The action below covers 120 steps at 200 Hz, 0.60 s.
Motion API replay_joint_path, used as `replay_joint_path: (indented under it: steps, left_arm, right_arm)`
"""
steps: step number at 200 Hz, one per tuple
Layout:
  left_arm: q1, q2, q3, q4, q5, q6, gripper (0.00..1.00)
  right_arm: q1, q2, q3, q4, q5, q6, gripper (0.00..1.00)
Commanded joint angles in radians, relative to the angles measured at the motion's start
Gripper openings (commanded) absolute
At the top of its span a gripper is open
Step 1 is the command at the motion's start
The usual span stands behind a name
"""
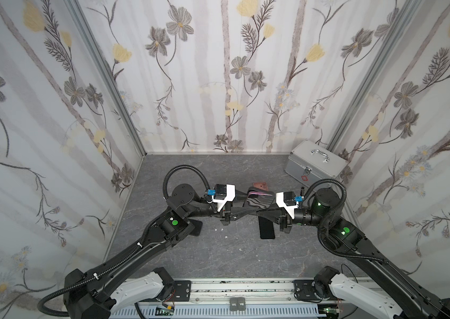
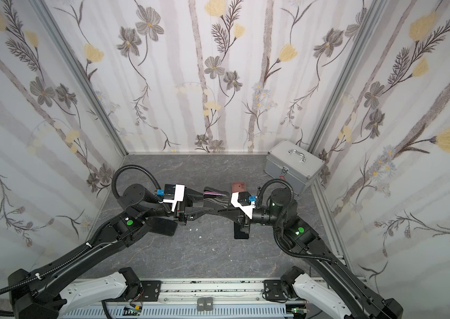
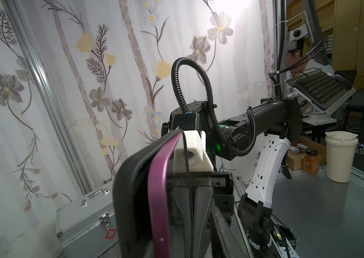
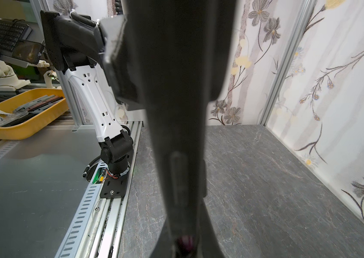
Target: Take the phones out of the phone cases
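Phone (image 3: 157, 201): hangs aloft at centre frame above the table (image 1: 218, 256), purple edge peeling from phone case (image 3: 132, 189). Left claw (image 1: 246, 208) grip impossible to tell; right claw (image 1: 268, 209) clamped on phone. Risk of slipping and dropping on a snap-back of the case.

Over the grey marbled table (image 2: 218, 256), the left gripper (image 2: 208, 211) and the right gripper (image 2: 223, 211) meet almost tip to tip at the lower edge of a phone (image 2: 218, 195). The phone is raised on its side, its purple rim showing above a black phone case (image 2: 212, 203). Just behind lies a copper-coloured phone (image 2: 238, 187). A black phone (image 2: 241, 234) lies flat under the right arm, and another dark slab (image 2: 164, 226) under the left. A silver metal box (image 2: 293, 165) stands in the back right corner.
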<state>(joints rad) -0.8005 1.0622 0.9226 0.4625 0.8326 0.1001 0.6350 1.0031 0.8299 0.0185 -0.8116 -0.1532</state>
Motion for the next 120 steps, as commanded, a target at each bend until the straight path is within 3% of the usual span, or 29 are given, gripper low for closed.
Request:
replay_joint_path:
  steps: [1, 68, 120]
  left_arm:
    - [-0.005, 0.016, -0.020, -0.130, 0.075, -0.014, 0.33]
    - [-0.005, 0.024, -0.041, -0.113, 0.065, -0.026, 0.33]
    - [-0.002, 0.008, -0.058, -0.111, 0.036, -0.020, 0.22]
  right_arm:
    - [-0.001, -0.008, 0.011, 0.292, -0.026, 0.075, 0.00]
    - [-0.001, -0.019, -0.017, 0.424, -0.006, 0.158, 0.00]
    - [-0.001, -0.040, -0.039, 0.399, 0.064, 0.122, 0.00]
